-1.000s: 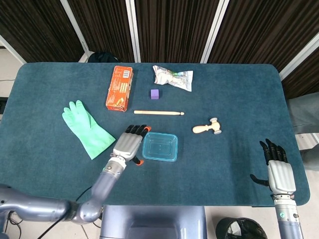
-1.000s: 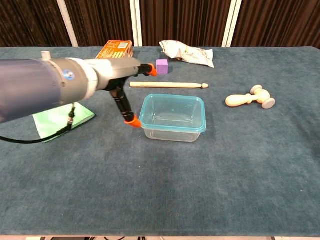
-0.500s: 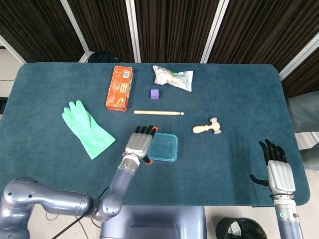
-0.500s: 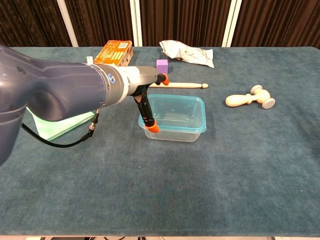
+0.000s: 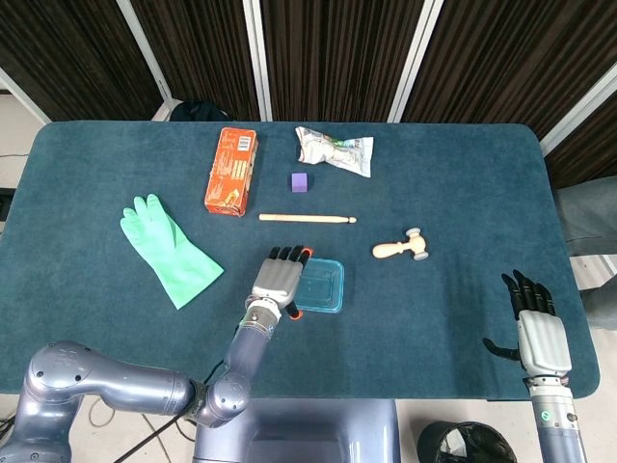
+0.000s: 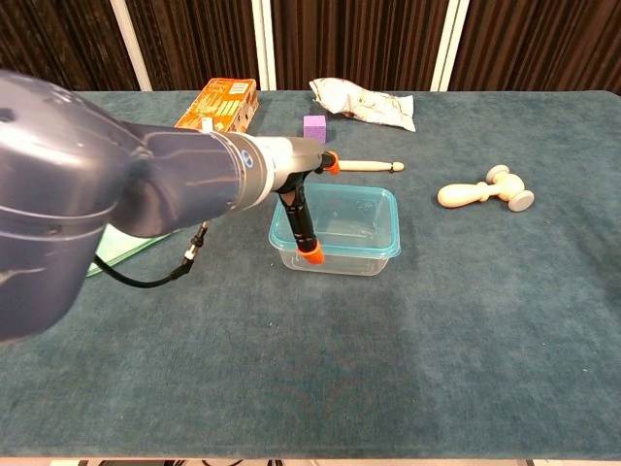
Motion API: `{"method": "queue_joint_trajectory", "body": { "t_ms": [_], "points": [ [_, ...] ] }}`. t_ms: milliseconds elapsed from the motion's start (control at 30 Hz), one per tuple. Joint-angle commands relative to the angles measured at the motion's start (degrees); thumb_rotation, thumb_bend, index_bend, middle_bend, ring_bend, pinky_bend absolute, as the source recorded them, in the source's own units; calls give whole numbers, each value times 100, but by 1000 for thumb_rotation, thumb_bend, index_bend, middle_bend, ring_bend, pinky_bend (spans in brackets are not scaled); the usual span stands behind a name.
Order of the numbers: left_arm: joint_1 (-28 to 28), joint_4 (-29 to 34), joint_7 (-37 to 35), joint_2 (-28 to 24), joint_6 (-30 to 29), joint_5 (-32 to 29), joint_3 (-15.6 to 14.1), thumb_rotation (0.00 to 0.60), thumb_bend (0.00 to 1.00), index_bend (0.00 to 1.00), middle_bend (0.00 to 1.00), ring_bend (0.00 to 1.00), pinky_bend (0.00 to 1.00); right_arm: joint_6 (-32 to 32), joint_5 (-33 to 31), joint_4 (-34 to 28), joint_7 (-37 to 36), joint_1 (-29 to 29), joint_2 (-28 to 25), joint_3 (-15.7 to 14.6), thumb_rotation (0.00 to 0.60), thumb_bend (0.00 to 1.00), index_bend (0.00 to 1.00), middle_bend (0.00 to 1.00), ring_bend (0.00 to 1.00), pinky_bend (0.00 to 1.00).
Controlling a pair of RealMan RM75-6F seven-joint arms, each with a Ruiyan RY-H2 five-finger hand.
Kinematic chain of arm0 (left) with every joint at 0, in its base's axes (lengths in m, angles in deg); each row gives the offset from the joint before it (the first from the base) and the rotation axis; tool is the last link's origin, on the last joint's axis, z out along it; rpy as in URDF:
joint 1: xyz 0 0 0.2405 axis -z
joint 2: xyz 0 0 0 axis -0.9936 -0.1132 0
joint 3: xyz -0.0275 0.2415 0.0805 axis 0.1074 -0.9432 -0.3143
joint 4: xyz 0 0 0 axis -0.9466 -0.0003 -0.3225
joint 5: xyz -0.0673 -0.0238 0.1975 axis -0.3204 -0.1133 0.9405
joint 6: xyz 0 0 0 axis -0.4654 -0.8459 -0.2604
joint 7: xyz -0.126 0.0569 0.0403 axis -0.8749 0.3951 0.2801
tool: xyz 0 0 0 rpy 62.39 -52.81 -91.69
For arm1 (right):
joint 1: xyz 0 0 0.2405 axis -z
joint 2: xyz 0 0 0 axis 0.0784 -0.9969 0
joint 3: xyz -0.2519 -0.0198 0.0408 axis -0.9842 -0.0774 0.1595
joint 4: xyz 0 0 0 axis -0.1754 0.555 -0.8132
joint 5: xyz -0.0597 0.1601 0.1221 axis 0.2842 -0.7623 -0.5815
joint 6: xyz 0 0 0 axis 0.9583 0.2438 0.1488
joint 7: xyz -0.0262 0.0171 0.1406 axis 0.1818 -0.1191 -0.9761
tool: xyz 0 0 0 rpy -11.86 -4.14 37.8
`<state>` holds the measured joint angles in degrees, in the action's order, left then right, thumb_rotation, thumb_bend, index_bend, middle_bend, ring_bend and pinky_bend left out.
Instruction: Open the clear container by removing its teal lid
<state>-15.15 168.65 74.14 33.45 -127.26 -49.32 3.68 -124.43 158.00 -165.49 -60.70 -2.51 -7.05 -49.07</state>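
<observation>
The left hand (image 5: 278, 280) is held over the left edge of the clear container (image 5: 321, 285), fingers extended and slightly spread, an orange-tipped thumb (image 6: 310, 255) lowered at its near-left corner; whether anything is gripped cannot be told. The right hand (image 5: 536, 328) is kept open and empty at the table's (image 5: 463, 193) near-right edge. One container, capped by its teal lid (image 6: 378, 216), is seen mid-table, long axis running left-right.

Teal lid (image 5: 321, 285) — green glove (image 5: 169, 249), orange box (image 5: 231, 171)

bright, even, sharp, soft shadows
</observation>
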Motion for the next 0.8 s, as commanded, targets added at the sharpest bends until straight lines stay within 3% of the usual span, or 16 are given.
{"method": "queue_joint_trajectory", "body": {
  "t_ms": [33, 300, 467, 800],
  "points": [
    [95, -167, 16, 110, 56, -52, 29, 600, 0, 0, 0, 0, 83, 9, -9, 3, -3, -3, 0, 2, 600, 190, 0, 0, 0, 0],
    [219, -516, 18, 349, 108, -71, -20, 600, 0, 0, 77, 37, 163, 36, -38, -11, -22, -8, -8, 4, 600, 190, 0, 0, 0, 0],
    [243, -623, -36, 437, 156, 15, -50, 600, 48, 36, 158, 124, 257, 46, -37, -21, -31, -11, -16, 0, 600, 191, 0, 0, 0, 0],
    [68, -533, -357, 348, 312, 770, -376, 600, 92, 97, 213, 163, 306, 69, -29, -48, -36, -15, -42, -20, 600, 190, 0, 0, 0, 0]
  ]
}}
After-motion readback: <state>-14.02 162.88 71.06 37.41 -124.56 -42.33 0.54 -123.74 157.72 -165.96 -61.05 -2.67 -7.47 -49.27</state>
